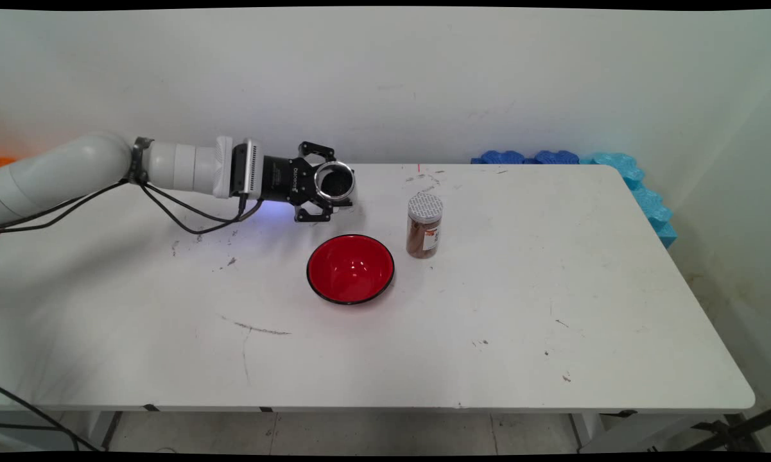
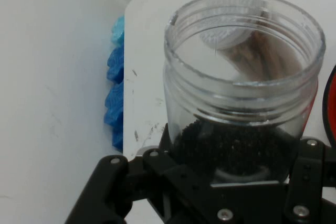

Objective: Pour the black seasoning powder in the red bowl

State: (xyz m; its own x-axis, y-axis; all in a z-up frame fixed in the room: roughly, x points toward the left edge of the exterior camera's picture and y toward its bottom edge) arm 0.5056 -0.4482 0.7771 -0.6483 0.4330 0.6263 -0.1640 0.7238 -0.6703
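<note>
- Clear jar (image 2: 244, 93), lidless and holding dark grains, is sitting clamped in my gripper (image 1: 324, 182), upright above the tabletop near its far edge.
- Red bowl (image 1: 350, 269) is lying just below, nearer the front; a capped spice jar (image 1: 424, 226) is standing beside it.
- I am judging this an upright hold; tilting calls for staying over that bowl.

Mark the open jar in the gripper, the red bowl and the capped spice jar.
open jar (image 2: 244, 51): hand view, clear threaded neck below the rim.
red bowl (image 1: 350, 266): main view, red inside.
capped spice jar (image 1: 424, 226): main view, brown-filled body under the white cap.
</note>
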